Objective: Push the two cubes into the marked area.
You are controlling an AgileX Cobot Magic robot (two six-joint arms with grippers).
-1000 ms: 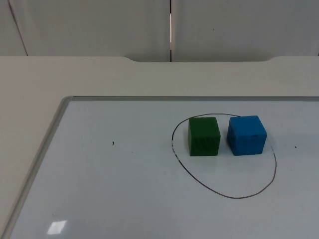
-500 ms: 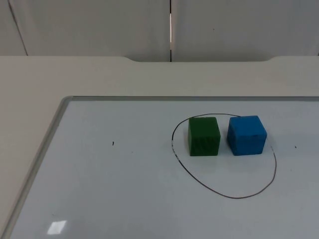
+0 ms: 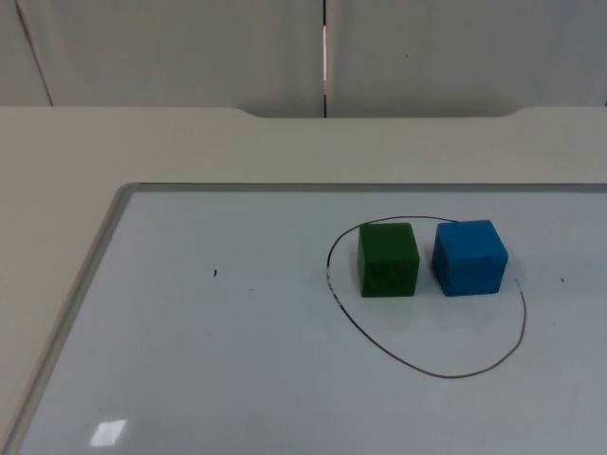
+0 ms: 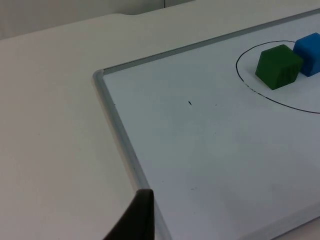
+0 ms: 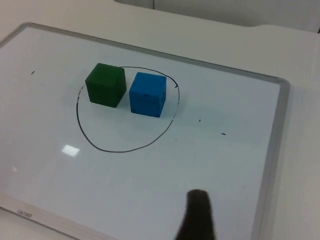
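Whiteboard [image 3: 237,360] runs off the top view's right and lower edges. In the left wrist view the blue cube [image 4: 310,47] is cut by the frame edge. Tiny dark marks [image 3: 215,274] on the board: too small to identify.

The top camera looks down and forward over the whiteboard [image 3: 237,360] toward the partition [image 3: 190,47]. Each wrist camera views the board obliquely from opposite sides, well back. All three share the green cube [image 3: 388,260], blue cube [image 3: 469,257] and drawn ring [image 3: 427,365].

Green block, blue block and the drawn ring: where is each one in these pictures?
green block [image 3: 389,260], top view, on its front face.
blue block [image 3: 469,258], top view, on its front face.
drawn ring [image 3: 446,375], top view, on the near stretch of the line.
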